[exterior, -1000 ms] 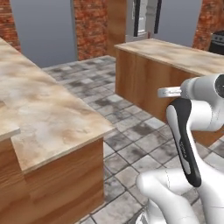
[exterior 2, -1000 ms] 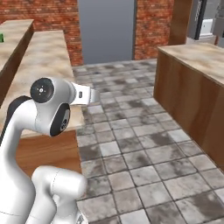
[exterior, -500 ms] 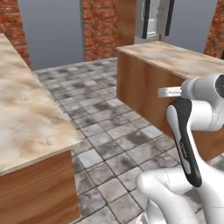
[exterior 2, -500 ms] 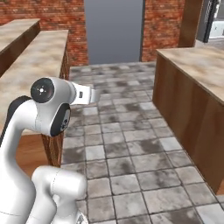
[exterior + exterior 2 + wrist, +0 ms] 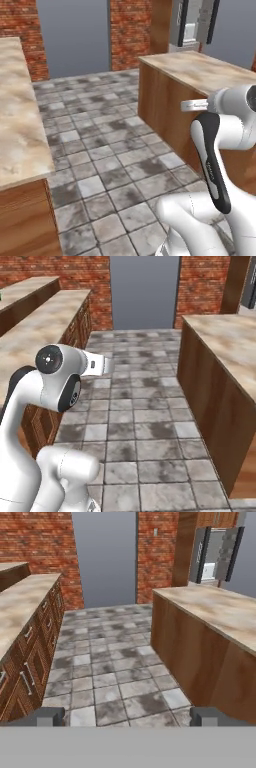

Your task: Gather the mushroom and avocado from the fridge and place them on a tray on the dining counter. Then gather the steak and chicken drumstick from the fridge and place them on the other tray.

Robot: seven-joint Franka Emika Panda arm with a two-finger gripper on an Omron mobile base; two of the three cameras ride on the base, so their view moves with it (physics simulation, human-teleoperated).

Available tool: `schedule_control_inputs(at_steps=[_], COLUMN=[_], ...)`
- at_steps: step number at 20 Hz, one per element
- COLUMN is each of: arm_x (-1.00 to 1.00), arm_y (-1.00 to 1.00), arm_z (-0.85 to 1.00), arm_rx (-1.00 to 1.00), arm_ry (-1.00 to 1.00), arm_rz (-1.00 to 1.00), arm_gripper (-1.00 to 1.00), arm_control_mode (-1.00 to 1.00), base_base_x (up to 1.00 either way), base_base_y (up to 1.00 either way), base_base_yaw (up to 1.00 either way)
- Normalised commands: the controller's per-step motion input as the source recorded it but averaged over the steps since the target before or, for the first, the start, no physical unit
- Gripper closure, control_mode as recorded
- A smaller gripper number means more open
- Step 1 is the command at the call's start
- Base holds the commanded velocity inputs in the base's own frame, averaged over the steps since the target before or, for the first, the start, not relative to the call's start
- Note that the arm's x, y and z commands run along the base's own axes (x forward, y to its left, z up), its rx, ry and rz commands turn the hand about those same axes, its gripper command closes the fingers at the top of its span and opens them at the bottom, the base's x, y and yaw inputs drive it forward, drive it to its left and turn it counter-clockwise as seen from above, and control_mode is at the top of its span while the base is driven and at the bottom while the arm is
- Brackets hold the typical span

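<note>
My gripper (image 5: 129,717) is open, its two dark fingertips (image 5: 50,716) wide apart with nothing between them, pointing along a tiled aisle. The grey fridge (image 5: 215,554) with dark vertical strips stands far off at the upper right, beyond a wooden-fronted counter (image 5: 210,617); it also appears at the top right of the left base view as the fridge (image 5: 195,25). I cannot tell whether that beige-topped counter is the dining counter. The mushroom, avocado, steak, chicken drumstick and both trays are out of view.
A beige-topped counter with drawers (image 5: 30,657) lines the left of the aisle; the same counter (image 5: 45,331) runs beside the arm. Grey stone floor tiles (image 5: 115,662) lie between the counters. Brick walls (image 5: 40,542) flank a grey panel (image 5: 105,557) at the far end.
The whole scene has shifted in both base views, so the base has moved: the left counter slid leftward and the fridge side came more into view. The arm holds its pose; the gripper stays open.
</note>
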Motion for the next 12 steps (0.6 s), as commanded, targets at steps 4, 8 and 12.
schedule_control_inputs(at_steps=[4,8,12], arm_x=[0.0,0.0,0.0], arm_y=[0.0,0.0,0.0], arm_z=[0.0,0.0,0.0], arm_rx=[0.0,0.0,0.0], arm_ry=[0.0,0.0,0.0], arm_rz=[0.0,0.0,0.0], arm_gripper=[-1.0,-1.0,-1.0], arm_control_mode=[1.0,1.0,1.0], base_base_x=[0.53,0.8,1.0], base_base_y=[-0.73,-0.64,-0.54], base_base_yaw=[0.28,0.26,0.18])
